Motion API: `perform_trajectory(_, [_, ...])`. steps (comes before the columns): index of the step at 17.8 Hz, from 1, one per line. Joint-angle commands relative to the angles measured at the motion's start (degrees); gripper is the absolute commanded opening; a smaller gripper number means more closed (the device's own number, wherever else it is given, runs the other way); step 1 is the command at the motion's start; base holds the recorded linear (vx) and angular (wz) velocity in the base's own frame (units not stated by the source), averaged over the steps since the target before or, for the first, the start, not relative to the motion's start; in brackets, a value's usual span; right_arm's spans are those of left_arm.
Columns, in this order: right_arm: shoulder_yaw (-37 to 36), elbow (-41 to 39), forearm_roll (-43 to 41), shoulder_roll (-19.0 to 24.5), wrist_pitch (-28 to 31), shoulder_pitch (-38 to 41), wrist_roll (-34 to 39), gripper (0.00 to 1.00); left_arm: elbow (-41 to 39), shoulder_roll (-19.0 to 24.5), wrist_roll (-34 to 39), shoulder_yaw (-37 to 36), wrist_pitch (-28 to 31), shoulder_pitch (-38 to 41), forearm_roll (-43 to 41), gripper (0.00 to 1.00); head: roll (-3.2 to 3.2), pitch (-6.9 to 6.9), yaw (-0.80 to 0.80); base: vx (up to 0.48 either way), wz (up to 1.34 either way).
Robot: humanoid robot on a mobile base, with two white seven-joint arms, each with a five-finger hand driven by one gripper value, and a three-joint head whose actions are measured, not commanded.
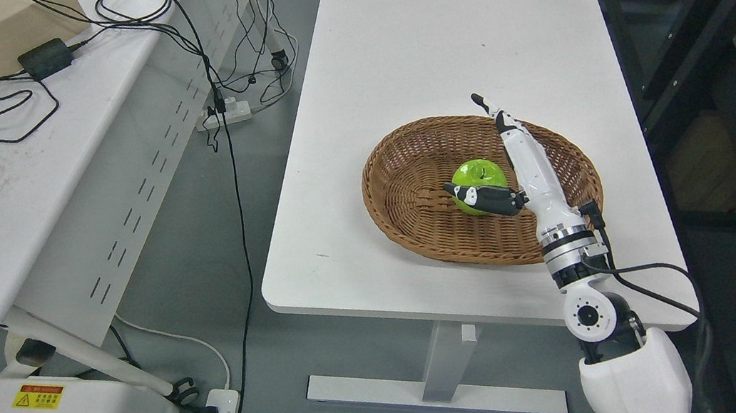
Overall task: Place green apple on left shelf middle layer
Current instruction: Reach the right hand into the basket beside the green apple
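A green apple [477,178] is seen lying in a brown wicker basket [401,187] on a white table [430,32], with the robot's right hand [513,164] reached in over the basket beside it. The hand is spread wide, its fingers extended straight past the fruit and its dark thumb [482,197] laid across the apple's near side, nothing yet being gripped. Cables [1,107] are strewn across a second white table at left.

Wicker basket [409,190] on white table [432,46]; cables [216,76] nearby.
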Motion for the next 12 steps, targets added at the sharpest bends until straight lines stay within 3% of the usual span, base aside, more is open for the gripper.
perform_trajectory(1, [2.37,8.53,0.46,-0.30,0.11,-1.69,0.91,1.00,0.00,1.00,0.00,0.00,-0.09,0.00,0.00,1.00,0.00,0.00,0.00,0.000,0.00])
perform_trajectory(7, [2.46,11.70,0.46,-0.65,0.29,-3.62,0.91,1.00,0.00,1.00,0.00,0.00,-0.09,0.00,0.00,1.00,0.00,0.00,0.00,0.000,0.00])
perform_trajectory(12, [4.92,14.43,2.39,-5.22,0.29,-5.12,0.91,1.00,0.00,1.00,0.00,0.00,-0.09,0.00,0.00,1.00,0.00,0.00,0.00,0.000,0.00])
